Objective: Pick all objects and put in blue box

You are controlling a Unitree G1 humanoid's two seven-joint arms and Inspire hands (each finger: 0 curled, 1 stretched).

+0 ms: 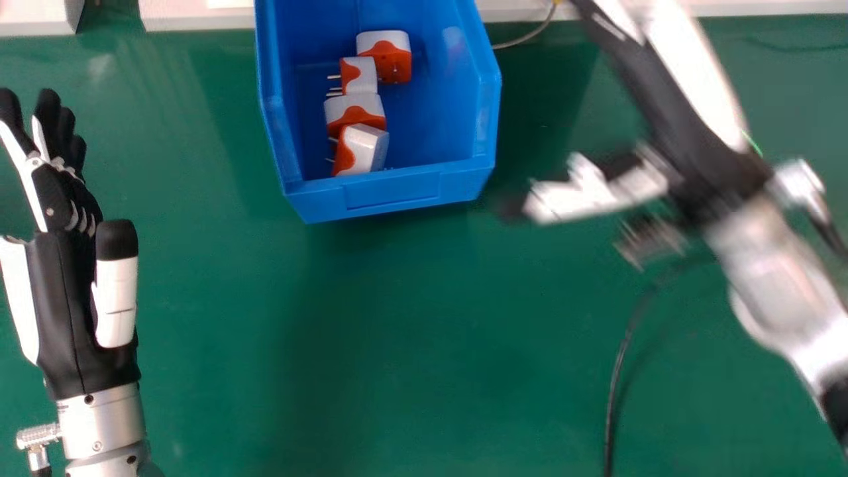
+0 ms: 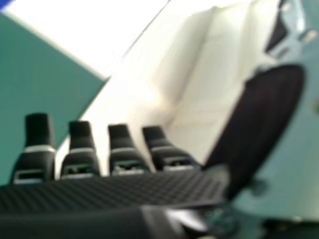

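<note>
The head camera, farther off, looks forward and down on the green table [image 1: 397, 331]; the other sits close at the right hand [image 1: 705, 162], facing past its fingertips [image 2: 38, 127]. Both share that hand, the table and, probably, the blue box [image 1: 397, 189].

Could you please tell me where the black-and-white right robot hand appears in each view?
Head view: the right robot hand is right of the blue plastic box.
Right hand view: its fingers in a row nearest the camera, thumb beside them.
Shared landmark: the green tabletop.
</note>
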